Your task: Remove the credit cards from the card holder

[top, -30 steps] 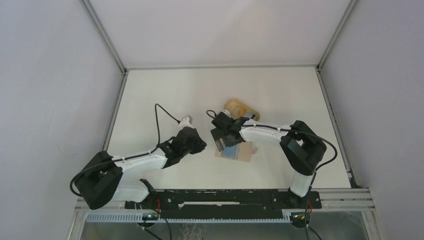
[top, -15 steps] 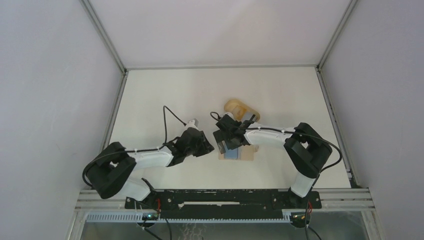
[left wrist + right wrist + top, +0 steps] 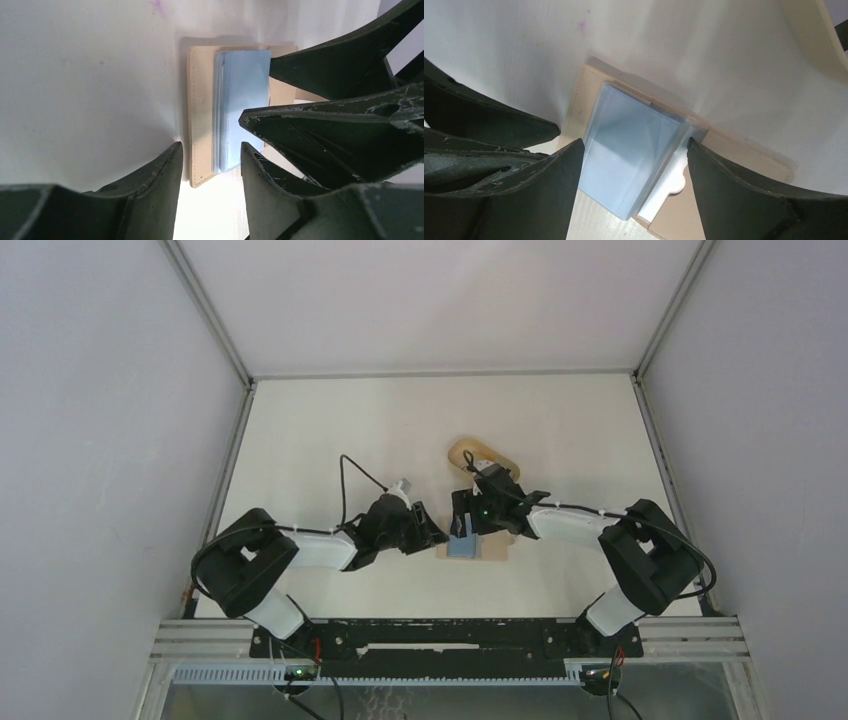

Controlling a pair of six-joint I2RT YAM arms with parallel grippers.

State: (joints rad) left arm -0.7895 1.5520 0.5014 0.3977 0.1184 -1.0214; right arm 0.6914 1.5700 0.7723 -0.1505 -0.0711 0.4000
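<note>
A: Two things are asked: how is the left gripper [image 3: 210, 149] set, and how the right gripper [image 3: 634, 144]?

B: Both are seen spread. The near end of the holder [image 3: 200, 100] is framed by the left jaws. The cards [image 3: 634, 150] are flanked by the right jaws; whether they are touched cannot be told.

A: Where are the cards found?

B: A blue-grey stack is seen lying on the holder's left part. The holder is laid flat on the tabletop [image 3: 330, 430], between both grippers, with a tan tray [image 3: 458, 452] near its far side.
</note>
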